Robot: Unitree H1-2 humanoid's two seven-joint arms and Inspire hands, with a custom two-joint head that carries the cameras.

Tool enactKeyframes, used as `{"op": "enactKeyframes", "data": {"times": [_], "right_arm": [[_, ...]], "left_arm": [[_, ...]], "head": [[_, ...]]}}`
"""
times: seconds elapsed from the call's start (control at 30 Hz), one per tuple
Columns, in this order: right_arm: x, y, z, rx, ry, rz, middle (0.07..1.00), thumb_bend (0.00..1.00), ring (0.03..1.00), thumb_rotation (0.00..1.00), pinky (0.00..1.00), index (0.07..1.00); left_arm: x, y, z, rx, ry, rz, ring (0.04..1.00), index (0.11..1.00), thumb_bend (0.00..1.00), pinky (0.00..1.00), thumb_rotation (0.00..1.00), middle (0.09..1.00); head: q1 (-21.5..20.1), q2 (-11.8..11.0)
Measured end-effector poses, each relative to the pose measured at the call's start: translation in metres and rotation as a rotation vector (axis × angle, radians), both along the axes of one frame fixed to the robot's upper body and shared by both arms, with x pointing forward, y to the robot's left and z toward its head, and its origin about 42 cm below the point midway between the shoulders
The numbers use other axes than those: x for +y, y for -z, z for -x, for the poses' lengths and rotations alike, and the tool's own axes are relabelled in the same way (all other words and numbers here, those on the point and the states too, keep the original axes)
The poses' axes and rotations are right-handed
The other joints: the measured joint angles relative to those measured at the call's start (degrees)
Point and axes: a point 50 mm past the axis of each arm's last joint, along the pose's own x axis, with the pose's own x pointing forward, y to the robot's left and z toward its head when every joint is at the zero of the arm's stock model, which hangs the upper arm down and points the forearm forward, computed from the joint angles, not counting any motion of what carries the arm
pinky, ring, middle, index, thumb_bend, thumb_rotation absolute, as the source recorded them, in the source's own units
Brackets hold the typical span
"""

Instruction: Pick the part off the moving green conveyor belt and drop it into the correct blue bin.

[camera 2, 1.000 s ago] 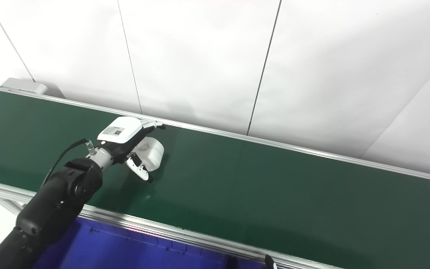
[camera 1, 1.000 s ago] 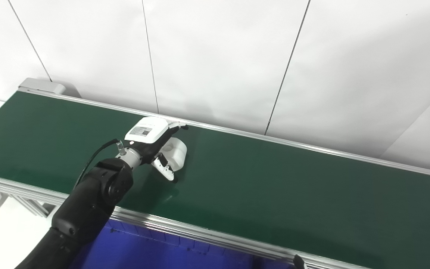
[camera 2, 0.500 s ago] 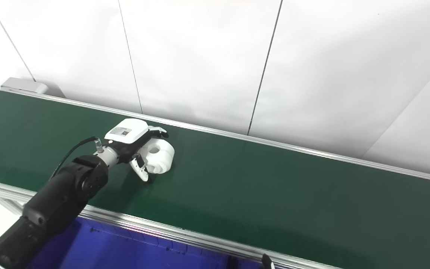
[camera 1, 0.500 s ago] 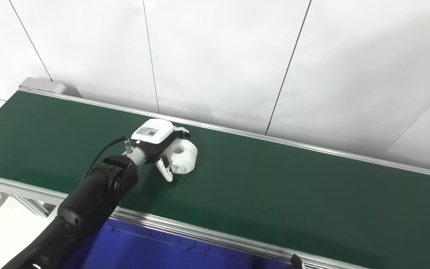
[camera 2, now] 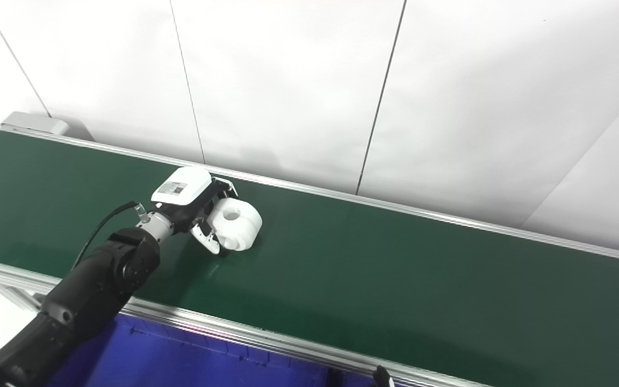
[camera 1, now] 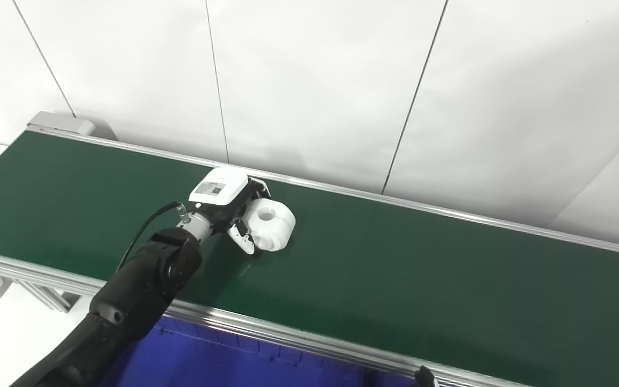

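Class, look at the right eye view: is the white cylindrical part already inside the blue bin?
No: the white cylindrical part sits on the green conveyor belt, beside the left hand.

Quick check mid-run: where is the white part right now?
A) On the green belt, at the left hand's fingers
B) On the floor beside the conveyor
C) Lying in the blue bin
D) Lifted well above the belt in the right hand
A: the white part sits on the green belt right against the fingers of the left hand, short of the blue bin.
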Motion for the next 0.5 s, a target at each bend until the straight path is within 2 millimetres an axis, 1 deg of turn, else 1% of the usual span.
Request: {"op": "enactKeyframes", "data": {"times": [0.03,0.07,0.17,0.2,0.27,0.3,0.33,0.4,0.43,0.5], "right_arm": [[0.000,0.000,0.000,0.000,0.000,-0.001,0.968,0.93,0.946,1.00,0.98,0.992],[0.000,0.000,0.000,-0.001,0.000,-0.001,0.967,0.94,0.943,1.00,0.98,0.990],[0.000,-0.001,-0.001,-0.004,-0.001,-0.004,0.964,0.93,0.935,1.00,0.98,0.988],[0.000,-0.001,-0.001,-0.004,-0.002,-0.006,0.963,0.93,0.932,1.00,0.97,0.987],[0.000,-0.001,-0.001,-0.003,-0.006,-0.008,0.961,0.93,0.928,1.00,0.97,0.987],[0.000,-0.001,-0.001,-0.002,-0.007,-0.009,0.959,0.93,0.924,1.00,0.96,0.987],[0.000,-0.001,-0.001,-0.002,-0.006,-0.010,0.956,0.93,0.917,1.00,0.96,0.986],[0.001,-0.002,-0.002,-0.003,-0.006,-0.012,0.953,0.93,0.910,1.00,0.95,0.984],[0.001,-0.002,-0.002,-0.003,-0.004,-0.013,0.953,0.93,0.912,1.00,0.95,0.986],[0.002,-0.002,-0.002,-0.005,-0.002,-0.014,0.955,0.93,0.922,1.00,0.95,0.989]], "left_arm": [[-0.001,0.000,0.000,0.000,0.002,0.000,0.342,0.514,0.52,0.27,0.00,0.419],[-0.001,0.000,0.000,0.001,0.004,0.001,0.305,0.497,0.52,0.23,0.00,0.457],[-0.002,0.000,0.000,0.001,0.007,0.003,0.282,0.490,0.52,0.21,0.00,0.473],[-0.002,0.000,0.000,0.000,0.007,0.004,0.288,0.489,0.52,0.22,0.00,0.475],[-0.002,-0.001,0.000,0.000,0.008,0.013,0.332,0.507,0.52,0.25,0.00,0.434],[-0.002,-0.001,0.000,-0.002,0.008,0.015,0.365,0.508,0.52,0.28,0.00,0.442],[-0.003,-0.002,0.000,-0.004,0.009,0.017,0.376,0.509,0.52,0.29,0.00,0.446],[-0.003,-0.008,0.003,-0.019,0.013,0.029,0.381,0.510,0.52,0.30,0.00,0.449],[-0.005,-0.013,0.006,-0.035,0.020,0.041,0.363,0.513,0.52,0.28,0.00,0.438],[-0.010,-0.029,0.013,-0.082,0.041,0.072,0.333,0.517,0.52,0.25,0.00,0.428]], "head": [[0.00,0.00],[0.00,0.09],[0.00,0.09],[0.09,0.00],[0.18,0.17],[0.18,0.35],[0.18,0.35],[0.26,0.61],[0.35,1.40],[0.44,1.84]]}}
